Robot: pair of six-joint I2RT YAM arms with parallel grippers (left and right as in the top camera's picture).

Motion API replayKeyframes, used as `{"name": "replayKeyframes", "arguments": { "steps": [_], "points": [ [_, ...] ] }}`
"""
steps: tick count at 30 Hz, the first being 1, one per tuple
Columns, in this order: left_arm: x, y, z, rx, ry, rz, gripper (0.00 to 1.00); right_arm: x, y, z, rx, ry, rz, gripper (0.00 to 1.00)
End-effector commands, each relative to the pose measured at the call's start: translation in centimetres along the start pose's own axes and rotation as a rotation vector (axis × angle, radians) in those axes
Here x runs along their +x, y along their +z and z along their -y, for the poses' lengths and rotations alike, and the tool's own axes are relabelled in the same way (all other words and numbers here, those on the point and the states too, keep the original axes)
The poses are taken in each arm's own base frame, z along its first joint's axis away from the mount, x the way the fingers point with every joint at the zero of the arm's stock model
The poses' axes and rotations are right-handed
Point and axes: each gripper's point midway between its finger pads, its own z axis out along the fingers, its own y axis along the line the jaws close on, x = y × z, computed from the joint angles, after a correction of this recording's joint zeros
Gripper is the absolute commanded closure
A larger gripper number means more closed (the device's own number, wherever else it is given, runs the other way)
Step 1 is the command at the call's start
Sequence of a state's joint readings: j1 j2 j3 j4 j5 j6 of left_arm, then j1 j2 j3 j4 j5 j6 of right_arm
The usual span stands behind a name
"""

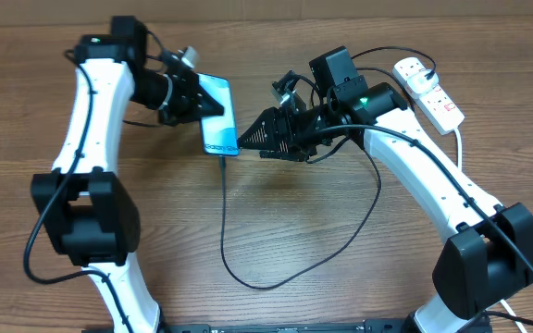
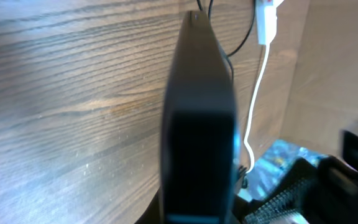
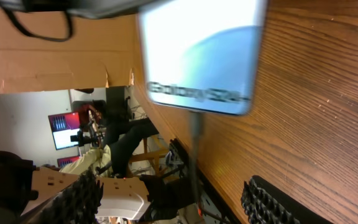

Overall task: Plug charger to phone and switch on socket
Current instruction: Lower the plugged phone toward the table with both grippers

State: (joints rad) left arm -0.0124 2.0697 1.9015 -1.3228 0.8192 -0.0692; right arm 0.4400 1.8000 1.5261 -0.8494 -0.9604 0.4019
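The phone (image 1: 216, 113) has a lit light blue screen and is held off the table by its top end in my left gripper (image 1: 191, 100), which is shut on it. In the left wrist view its dark edge (image 2: 199, 118) fills the middle. The charger's black cable (image 1: 225, 217) has its tip at the phone's bottom edge and loops across the table toward the socket (image 1: 430, 91) at the far right. My right gripper (image 1: 248, 141) is open just beside the phone's bottom end. In the right wrist view the cable (image 3: 194, 134) runs between the spread fingers (image 3: 179, 199), below the phone (image 3: 197, 56).
The socket's thick white cord (image 1: 458, 139) runs down past the right arm, and also shows in the left wrist view (image 2: 260, 93). The cable loop lies on the wooden table (image 1: 322, 277) in front of both arms.
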Motion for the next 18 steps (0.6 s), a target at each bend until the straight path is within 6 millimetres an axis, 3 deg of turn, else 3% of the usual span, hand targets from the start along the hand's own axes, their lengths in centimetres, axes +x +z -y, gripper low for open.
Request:
{"name": "replayKeyframes", "arguments": {
  "steps": [1,10,18],
  "points": [
    [-0.2,3.0,-0.5,0.009,0.011,-0.042,0.96,-0.4,-0.4,-0.4,0.005,-0.029,0.016,0.27],
    [-1.3,8.5,-3.3,0.009,0.015,-0.100,0.96,0.0,-0.4,0.1,0.029,-0.046,0.006,0.27],
    [-1.6,11.3,-5.1,-0.010,0.046,-0.125,0.95,-0.8,-0.9,3.3,0.210,0.012,0.069,0.26]
  ]
}}
